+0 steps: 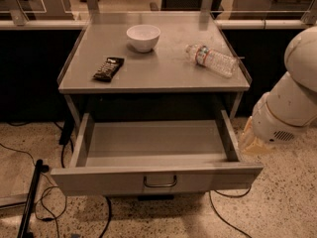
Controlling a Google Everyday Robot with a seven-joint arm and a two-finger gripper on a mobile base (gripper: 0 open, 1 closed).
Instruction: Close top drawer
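Note:
The top drawer [156,179] of the grey metal cabinet stands pulled far out and is empty inside. Its wide flat front faces me at the bottom, with a small wire loop handle [160,182] in the middle. My gripper [249,142] is at the right, just outside the drawer's right side wall [229,138], near its front corner. The white arm [292,105] covers most of it. No other drawers show.
On the cabinet top [163,73] are a white bowl [143,36], a dark snack packet [108,69] and a plastic water bottle [213,60] lying on its side. Cables [64,152] and a black pole [30,202] lie on the floor at the left.

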